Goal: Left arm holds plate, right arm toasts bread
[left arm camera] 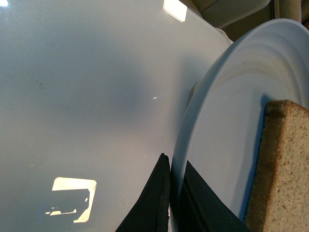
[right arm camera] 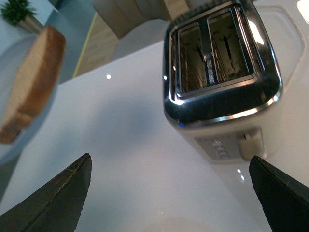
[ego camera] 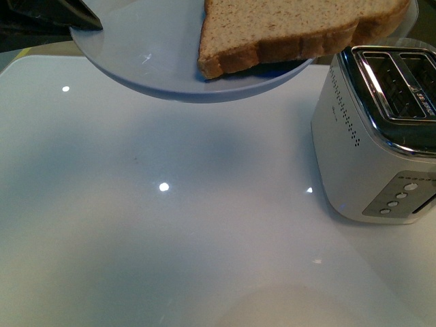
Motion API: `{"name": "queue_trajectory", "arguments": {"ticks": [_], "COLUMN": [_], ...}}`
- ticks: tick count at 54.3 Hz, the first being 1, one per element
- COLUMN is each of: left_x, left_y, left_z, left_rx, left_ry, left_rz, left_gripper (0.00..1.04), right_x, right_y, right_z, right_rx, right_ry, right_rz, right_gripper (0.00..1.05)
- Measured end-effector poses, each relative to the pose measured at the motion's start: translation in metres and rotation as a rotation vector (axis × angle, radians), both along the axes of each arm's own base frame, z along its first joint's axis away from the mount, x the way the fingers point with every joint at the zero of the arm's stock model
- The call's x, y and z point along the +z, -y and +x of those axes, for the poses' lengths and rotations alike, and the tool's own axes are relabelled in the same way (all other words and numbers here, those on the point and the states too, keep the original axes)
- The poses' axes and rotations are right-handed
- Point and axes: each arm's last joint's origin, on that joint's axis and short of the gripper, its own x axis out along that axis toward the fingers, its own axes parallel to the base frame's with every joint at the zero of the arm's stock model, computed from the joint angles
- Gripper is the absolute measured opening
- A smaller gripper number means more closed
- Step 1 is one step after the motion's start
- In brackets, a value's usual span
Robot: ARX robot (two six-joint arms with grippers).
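Bread (ego camera: 293,30) lies on the plate (ego camera: 136,48) at the top of the frame. The left gripper (left arm camera: 175,163) pinches the plate's rim. The right gripper (right arm camera: 169,160), wide open and empty, probably must grab the bread next for the toaster (ego camera: 375,136).

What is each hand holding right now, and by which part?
Left hand grips the plate by its rim, one finger on each face; the bread lies on the plate. Right hand is open, holding nothing.

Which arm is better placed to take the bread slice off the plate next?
Right. The right gripper is open and empty near the toaster, bread slice in view; the left gripper is clamped on the plate rim, holding it up.
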Motion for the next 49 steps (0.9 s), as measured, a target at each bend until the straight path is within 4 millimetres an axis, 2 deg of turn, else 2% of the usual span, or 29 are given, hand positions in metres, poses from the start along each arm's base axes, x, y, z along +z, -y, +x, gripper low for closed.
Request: {"name": "queue_trajectory", "arguments": {"ticks": [10,16,28,40,49], "left_x": [0.0,0.0,-0.001,-0.001,-0.001], "left_y": [0.001,0.001,-0.001,-0.002,-0.003], "left_z": [-0.001,-0.001,-0.001,-0.001,-0.001], "left_rx": [-0.003,-0.002,0.001,-0.003,-0.003], "left_ry": [-0.005,-0.008,-0.017,-0.022,-0.022], "left_rz": [0.0,-0.001,-0.002,-0.007,-0.011], "left_gripper": [0.03,0.03,0.03,0.03,0.03], "right_x": [0.021,0.023,0.007,-0.006,-0.003], "right_y": [-0.02,-0.037,-0.056,-0.064,-0.072], "right_z": [0.037,0.058,0.095,0.115,0.122], "right_rx": [0.129,0.217,0.262,0.271,0.303], "right_ry": [0.033,0.025,-0.033,-0.086,-0.082], "right_rz": [0.096,0.156,0.246,0.308,0.346], "right_gripper": [0.96,0.96,0.96,0.96,0.75]}}
